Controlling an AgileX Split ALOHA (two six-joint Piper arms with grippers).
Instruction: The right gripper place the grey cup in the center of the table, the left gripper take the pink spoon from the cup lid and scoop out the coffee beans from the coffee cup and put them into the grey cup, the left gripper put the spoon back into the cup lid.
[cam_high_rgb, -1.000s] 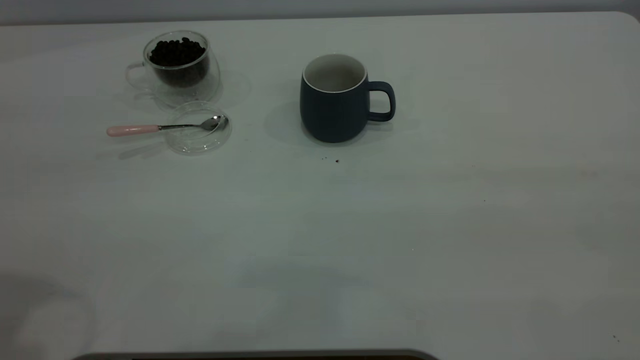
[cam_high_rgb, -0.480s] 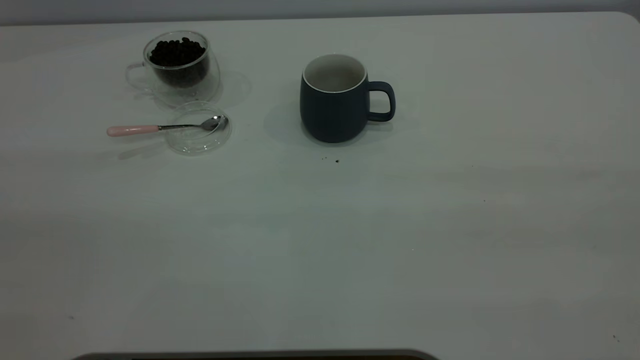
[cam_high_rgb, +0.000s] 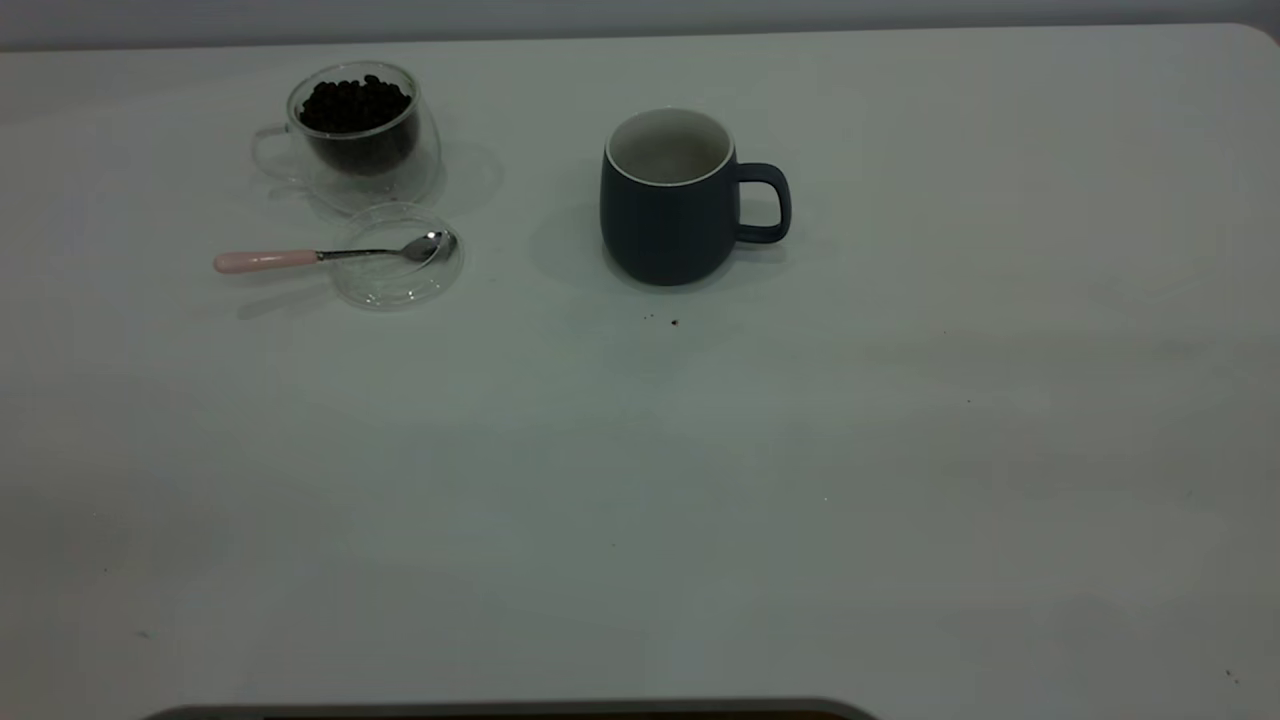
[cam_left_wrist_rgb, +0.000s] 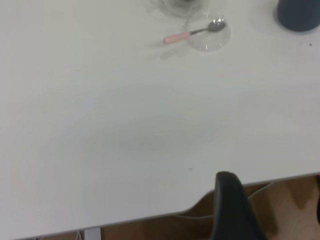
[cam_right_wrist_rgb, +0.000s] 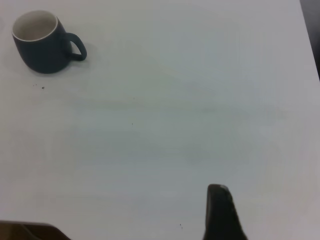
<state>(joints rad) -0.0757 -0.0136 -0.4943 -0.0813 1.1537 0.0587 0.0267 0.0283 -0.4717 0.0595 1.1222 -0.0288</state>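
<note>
The grey cup (cam_high_rgb: 668, 205) stands upright in the middle of the far half of the table (cam_high_rgb: 640, 480), handle to the right; it also shows in the right wrist view (cam_right_wrist_rgb: 42, 42). I see no beans inside it. The coffee cup (cam_high_rgb: 355, 135) at the far left holds coffee beans (cam_high_rgb: 355, 105). The pink spoon (cam_high_rgb: 320, 256) lies with its bowl on the cup lid (cam_high_rgb: 397, 268), handle pointing left. Neither gripper shows in the exterior view. My left gripper (cam_left_wrist_rgb: 274, 210) is open and empty at the table's near edge. My right gripper (cam_right_wrist_rgb: 270, 210) shows one finger (cam_right_wrist_rgb: 220, 212) above bare table, empty.
A few dark specks (cam_high_rgb: 672, 322) lie just in front of the grey cup. The table's near edge and the brown floor (cam_left_wrist_rgb: 280, 200) below it show in the left wrist view.
A faint shadow at the table's near left corner has faded away. The cups, lid and spoon have not moved.
</note>
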